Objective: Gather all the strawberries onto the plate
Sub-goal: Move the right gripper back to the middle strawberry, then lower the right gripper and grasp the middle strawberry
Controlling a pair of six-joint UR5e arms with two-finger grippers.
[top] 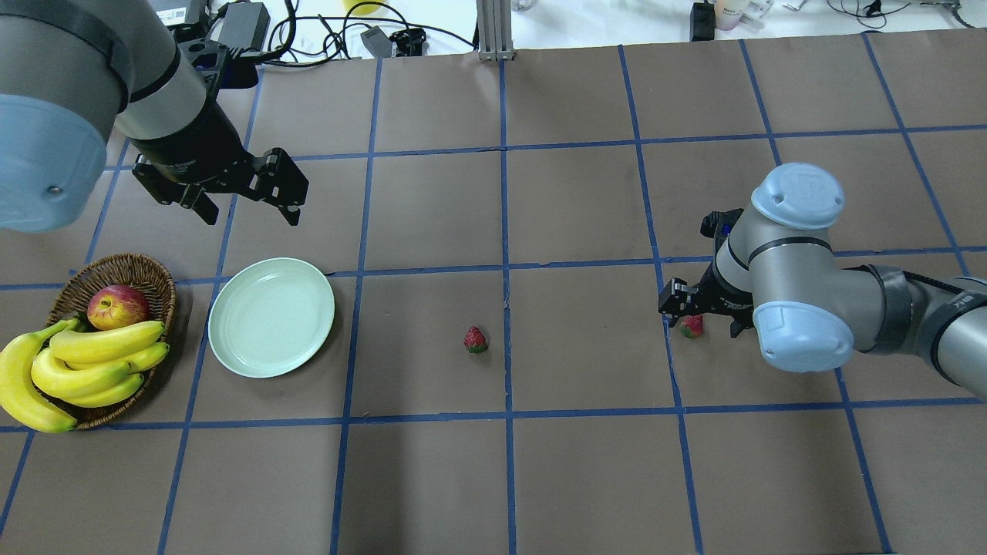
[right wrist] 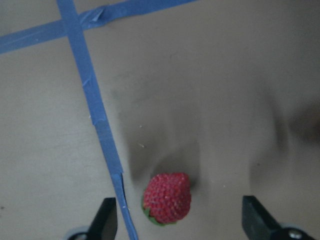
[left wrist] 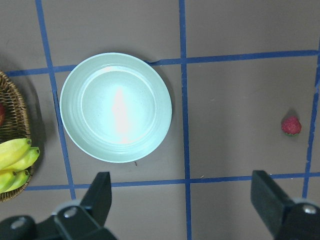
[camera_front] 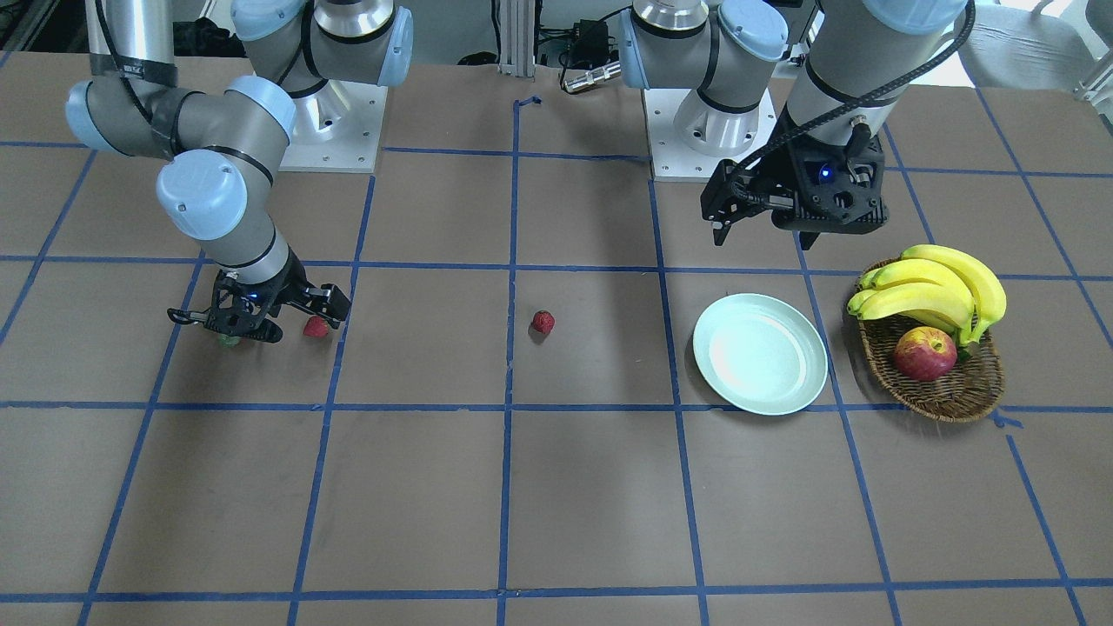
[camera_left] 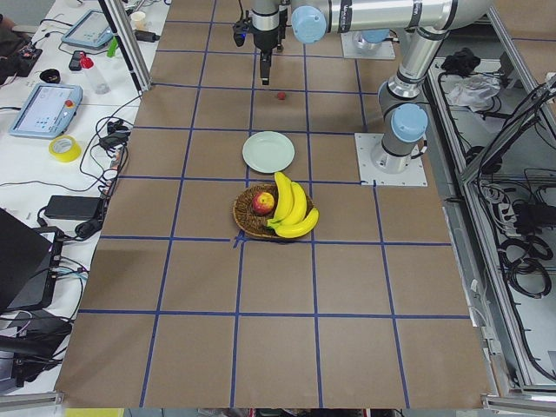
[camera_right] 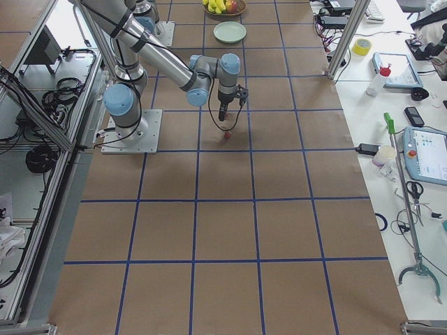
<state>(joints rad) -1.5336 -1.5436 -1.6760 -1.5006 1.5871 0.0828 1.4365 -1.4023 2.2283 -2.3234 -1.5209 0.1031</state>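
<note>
Right wrist-mounted: R gripper (right wrist: 179,214) splayed astride strawberry (right wrist: 167,197), no contact; L gripper (left wrist: 182,200) splayed, empty.

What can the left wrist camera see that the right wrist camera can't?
Only the left wrist view shows the plate, the basket and bananas. Only the right wrist view shows the close strawberry by the open right gripper. Both show the brown table, blue tape and one berry; the left's is the middle strawberry, beyond the open left gripper.

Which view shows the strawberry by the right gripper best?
Right wrist view: the strawberry sits close-up between the right gripper's open fingertips. Front-facing and overhead show it tiny beside the gripper; exterior right, hidden behind the gripper.
</note>
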